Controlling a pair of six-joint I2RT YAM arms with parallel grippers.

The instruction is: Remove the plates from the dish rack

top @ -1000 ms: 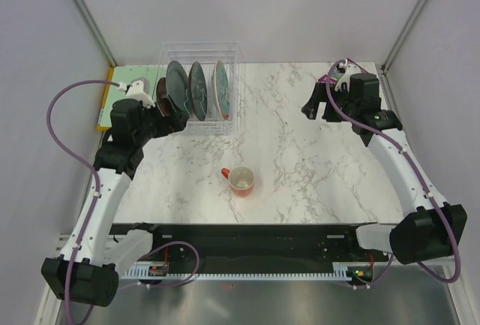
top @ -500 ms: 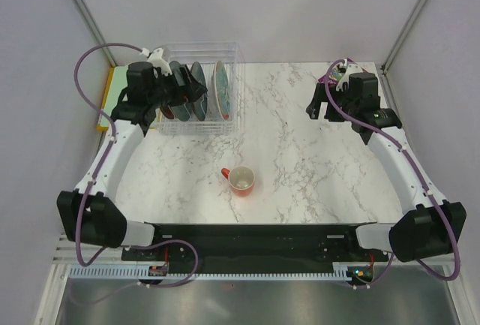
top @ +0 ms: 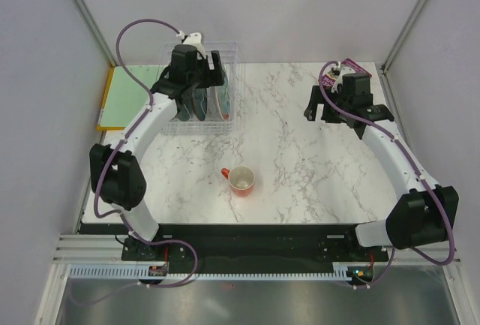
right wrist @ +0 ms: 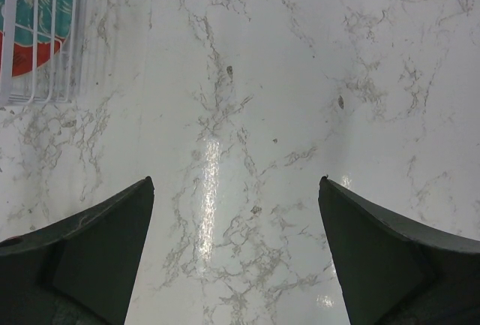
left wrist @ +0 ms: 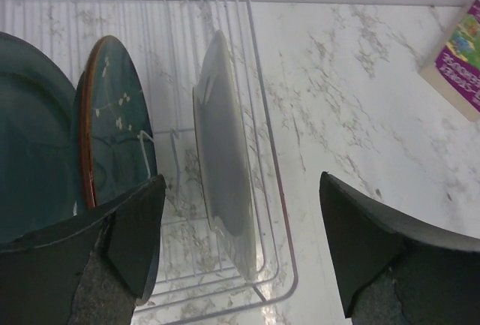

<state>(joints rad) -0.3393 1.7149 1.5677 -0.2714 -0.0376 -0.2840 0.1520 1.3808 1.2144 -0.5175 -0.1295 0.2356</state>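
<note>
The clear dish rack (top: pixel 227 53) stands at the back left of the table and holds upright plates. In the left wrist view I see a dark teal plate (left wrist: pixel 34 137), a teal plate with a brownish rim (left wrist: pixel 112 133) and, edge-on, a pale grey-looking plate (left wrist: pixel 223 160) in the rack (left wrist: pixel 279 190). From above, that rightmost plate (top: pixel 222 85) shows red and teal. My left gripper (top: pixel 202 88) hovers above the rack, open; in its wrist view (left wrist: pixel 240 246) the rightmost plate stands between the jaws, untouched. The small red plate is hidden. My right gripper (top: pixel 321 109) is open and empty over bare marble (right wrist: pixel 236 250).
An orange-red mug (top: pixel 241 181) sits mid-table towards the front. A flat green board (top: pixel 127 96) lies left of the rack. A purple book (top: pixel 354 65) lies at the back right, also in the left wrist view (left wrist: pixel 459 58). Grey walls close in the back and sides.
My left arm has swung from the left side of the rack up and rightwards, so the gripper is now over the rack's right-hand plates. The right gripper has shifted only slightly.
</note>
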